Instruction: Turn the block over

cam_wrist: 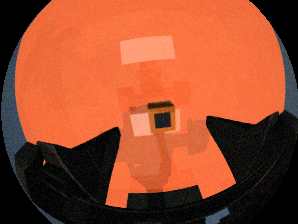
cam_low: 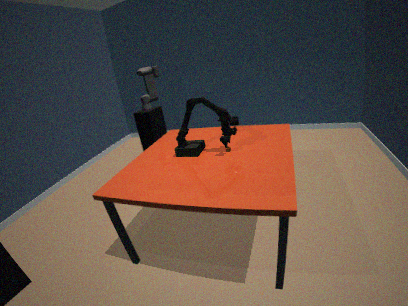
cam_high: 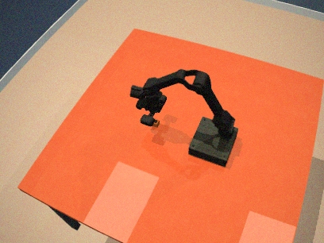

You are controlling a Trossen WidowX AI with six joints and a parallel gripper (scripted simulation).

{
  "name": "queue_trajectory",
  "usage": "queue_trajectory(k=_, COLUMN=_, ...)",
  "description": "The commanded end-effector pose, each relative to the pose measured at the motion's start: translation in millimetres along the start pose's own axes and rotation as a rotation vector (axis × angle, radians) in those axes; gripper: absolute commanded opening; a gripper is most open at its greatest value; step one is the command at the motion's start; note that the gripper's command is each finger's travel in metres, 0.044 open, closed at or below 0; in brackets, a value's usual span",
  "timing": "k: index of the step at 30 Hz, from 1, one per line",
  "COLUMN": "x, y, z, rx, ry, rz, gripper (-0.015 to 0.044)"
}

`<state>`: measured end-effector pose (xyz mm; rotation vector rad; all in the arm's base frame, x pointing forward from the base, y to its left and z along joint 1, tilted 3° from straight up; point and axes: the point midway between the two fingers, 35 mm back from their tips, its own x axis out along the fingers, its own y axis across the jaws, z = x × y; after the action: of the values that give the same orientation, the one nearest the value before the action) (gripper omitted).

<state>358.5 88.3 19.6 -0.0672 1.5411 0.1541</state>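
Your gripper hangs spread wide with nothing between its fingers, poised directly over the block. In the wrist view the small orange cube sits centred in the gap between the two dark fingers, and its upper face carries a dark square inside a lighter frame. I judge that to be the marked side, so it faces up and the turning-over has not begun.

From the top view you can see the block resting on the orange table, just beside the lowest part of the gripper and in front of the arm's base. How much height remains between fingertips and cube you cannot tell from these views; the exterior view shows the gripper low over the table, but the block is too small to make out there.

So, as I read it, only the approach is near done. Left for you: lower around the cube, close on two opposite side faces, lift, roll it half a turn so the dark square goes underneath, set it down and let go.

As for containers, none is in view. The paler rectangles on the table top look like flat patches, not trays, and nothing lies on them.
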Motion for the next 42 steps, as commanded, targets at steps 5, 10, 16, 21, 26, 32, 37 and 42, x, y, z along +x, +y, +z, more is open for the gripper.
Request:
queue_trajectory(k=5, x=16.6, y=0.4, z=-2.2, rx=-0.003, ry=0.011, rz=0.003, gripper=0.0440)
queue_trajectory(k=10, x=24.8, y=0.4, z=-2.4, rx=-0.003, ry=0.011, rz=0.003, gripper=0.0440)
queue_trajectory(k=16, x=34.3, y=0.4, z=-2.9, rx=-0.002, ry=0.011, rz=0.003, gripper=0.0440)
queue_trajectory(k=21, x=35.3, y=0.4, z=-2.9, rx=-0.002, ry=0.011, rz=0.003, gripper=0.0387)
queue_trajectory(k=26, x=35.3, y=0.4, z=-2.9, rx=-0.002, ry=0.011, rz=0.003, gripper=0.0256)
queue_trajectory(k=32, x=35.3, y=0.4, z=-2.9, rx=-0.002, ry=0.011, rz=0.003, gripper=0.0099)
queue_trajectory(k=37, x=35.3, y=0.4, z=-2.9, rx=-0.002, ry=0.011, rz=0.003, gripper=0.0065)
queue_trajectory(k=42, x=35.3, y=0.4, z=-2.9, rx=-0.002, ry=0.011, rz=0.003, gripper=0.0032)
